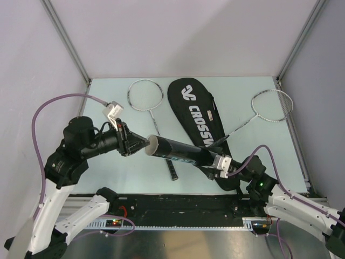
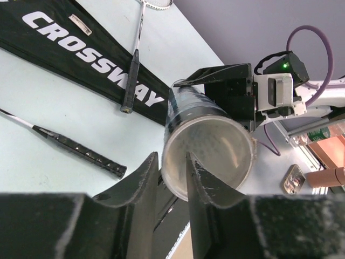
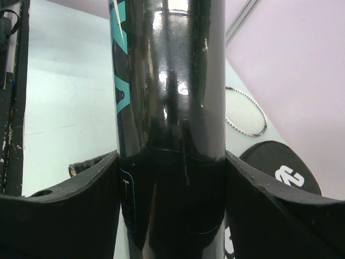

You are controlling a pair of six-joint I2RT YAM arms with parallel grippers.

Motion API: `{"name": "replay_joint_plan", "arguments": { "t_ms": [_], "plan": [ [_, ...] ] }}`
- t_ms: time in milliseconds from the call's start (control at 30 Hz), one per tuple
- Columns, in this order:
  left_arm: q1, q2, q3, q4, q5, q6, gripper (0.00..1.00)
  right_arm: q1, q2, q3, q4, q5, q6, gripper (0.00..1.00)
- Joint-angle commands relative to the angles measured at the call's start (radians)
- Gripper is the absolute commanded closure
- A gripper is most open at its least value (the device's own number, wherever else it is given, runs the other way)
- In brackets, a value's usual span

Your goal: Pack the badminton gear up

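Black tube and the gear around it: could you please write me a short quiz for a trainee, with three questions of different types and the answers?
1. True or false: the racquet at the far right is inside the CROSSWAY bag.
2. What does the right end effector clamp? A, a racquet handle; B, the black tube; C, a shuttlecock.
3. Which end effector is at the tube's open mouth?
Key: 1 false, it lies outside, its handle across the bag; 2 B; 3 the left end effector.
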Motion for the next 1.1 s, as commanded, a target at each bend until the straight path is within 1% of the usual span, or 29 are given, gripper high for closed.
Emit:
{"name": "replay_joint_plan", "arguments": {
  "t_ms": [0,67,233,400,433,467,500,533,567,700,867,933,1067],
  "plan": [
    [0.004,0.025,-0.036,0.049,0.069,-0.010,0.74,-0.001,0.019,0.056,0.148,-0.006,0.012,1.00],
    [0.004,0.031,-0.053,0.063,0.097,-0.011,0.83,-0.001,0.034,0.057,0.163,-0.012,0.014,1.00],
    [0.003,0.033,-0.078,0.084,0.129,-0.024,0.98,-0.002,0.046,0.057,0.195,-0.022,0.026,1.00],
    [0.006,0.030,-0.110,0.100,0.129,-0.067,1.00,-0.007,0.045,0.057,0.215,-0.031,0.032,1.00],
    [0.007,0.031,-0.114,0.106,0.131,-0.076,0.98,-0.008,0.045,0.057,0.216,-0.033,0.033,1.00],
    [0.008,0.035,-0.116,0.108,0.132,-0.083,0.95,-0.008,0.045,0.058,0.216,-0.035,0.034,1.00],
    [0.008,0.039,-0.120,0.110,0.133,-0.088,0.85,-0.008,0.044,0.058,0.217,-0.038,0.035,1.00],
    [0.009,0.046,-0.121,0.110,0.135,-0.090,0.79,-0.008,0.043,0.058,0.217,-0.041,0.035,1.00],
    [0.009,0.050,-0.122,0.111,0.136,-0.092,0.75,-0.008,0.042,0.057,0.217,-0.043,0.036,1.00],
    [0.008,0.054,-0.111,0.110,0.108,-0.077,0.67,-0.009,0.034,0.058,0.196,-0.048,0.032,1.00],
    [0.008,0.049,-0.104,0.111,0.047,-0.020,0.52,-0.006,0.029,0.057,0.156,-0.044,0.019,1.00],
    [0.008,0.052,-0.112,0.111,0.027,0.011,0.50,-0.006,0.036,0.061,0.144,-0.042,0.012,1.00],
    [0.007,0.075,-0.149,0.111,0.015,0.031,0.48,-0.006,0.058,0.066,0.157,-0.034,0.015,1.00]
  ]
}}
